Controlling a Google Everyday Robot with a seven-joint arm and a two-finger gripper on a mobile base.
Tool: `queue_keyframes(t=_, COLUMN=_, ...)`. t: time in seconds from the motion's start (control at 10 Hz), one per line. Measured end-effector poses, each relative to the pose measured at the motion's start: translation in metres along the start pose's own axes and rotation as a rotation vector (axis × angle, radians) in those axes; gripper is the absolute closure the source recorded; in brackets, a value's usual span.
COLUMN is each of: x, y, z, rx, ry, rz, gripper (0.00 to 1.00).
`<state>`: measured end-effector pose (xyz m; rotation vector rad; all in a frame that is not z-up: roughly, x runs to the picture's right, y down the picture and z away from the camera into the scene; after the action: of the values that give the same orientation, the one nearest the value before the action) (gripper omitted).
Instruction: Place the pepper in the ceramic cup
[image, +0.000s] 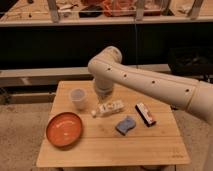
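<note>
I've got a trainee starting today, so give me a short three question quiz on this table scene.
1. True or false: the blue sponge lies on the table, off the orange plate.
2. Where is the tool? A) over the plate B) just behind the white bottle, beside the ceramic cup C) above the sponge
3. Fill in: the cup stands ____.
Key: 1 true; 2 B; 3 upright.

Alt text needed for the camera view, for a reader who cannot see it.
A white robot arm reaches from the right over a wooden table, its gripper hanging beside the ceramic cup. Also on the table: an orange-red plate, a white packet, a blue sponge and a dark bar.
</note>
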<state>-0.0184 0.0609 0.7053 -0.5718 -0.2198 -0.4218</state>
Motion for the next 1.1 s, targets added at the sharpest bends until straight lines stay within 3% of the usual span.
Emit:
queue_keyframes(t=0.1, x=-0.003, y=-0.004, z=-0.001, rx=0.003, ry=0.0, rz=-0.006, gripper=0.2)
queue_keyframes(t=0.2, x=-0.006, y=-0.011, z=-0.004, rx=0.008, ry=0.0, rz=-0.012, gripper=0.25)
queue_keyframes(t=0.6, x=-0.027, y=-0.024, z=0.01, rx=0.003, ry=0.01, rz=-0.051, gripper=0.64)
queue_keyframes(t=0.8, x=-0.016, y=-0.03, z=0.006, rx=0.008, ry=0.013, rz=-0.059, gripper=0.73)
queue_keyframes(t=1.1, x=-0.011, y=-0.009, z=0.022, rx=0.002, ry=0.008, rz=-0.069, gripper=0.54)
